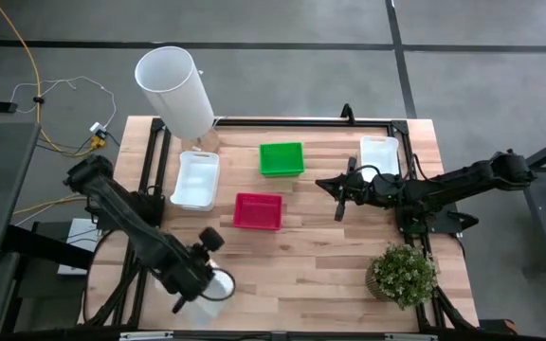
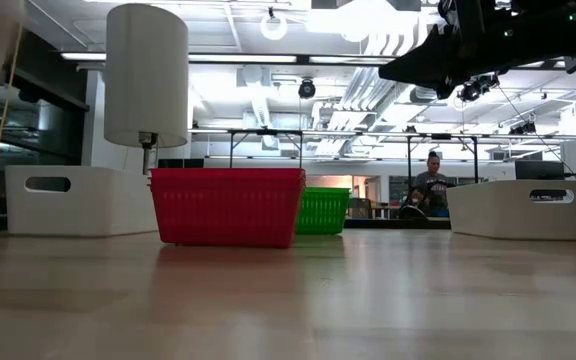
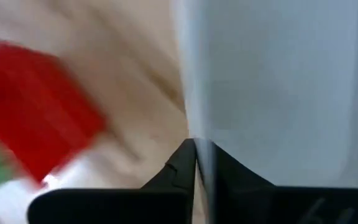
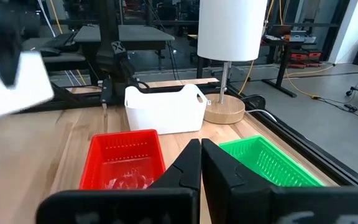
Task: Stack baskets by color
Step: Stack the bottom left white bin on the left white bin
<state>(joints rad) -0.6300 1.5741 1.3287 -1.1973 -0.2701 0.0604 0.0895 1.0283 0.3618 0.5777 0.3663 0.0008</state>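
Note:
My left gripper [image 1: 205, 275] hovers near the table's front left, shut on a white basket [image 1: 220, 285] that fills much of the left wrist view [image 3: 272, 93]. A second white basket [image 1: 197, 178] sits on the table at the far left, with a green basket [image 1: 281, 158] and a red basket [image 1: 258, 210] in the middle. One more white basket [image 1: 379, 152] sits at the far right. My right gripper [image 1: 339, 197] hangs shut and empty above the table, right of the red basket, pointing level toward the left. My left gripper pinches one wall of the white basket at its rim [image 3: 190, 127] between its two fingers, which come from above and point steeply down. The basket hangs below the fingers, lifted clear of the table; it shows as a white blur [image 4: 11, 87] above the wood.
A tall white cylinder on a wooden foot [image 1: 173, 85] stands at the far left corner. A small potted plant [image 1: 403, 273] stands at the near right. Bare wood lies along the near edge between the held basket and the plant. A person [image 2: 431, 190] sits far off in the room.

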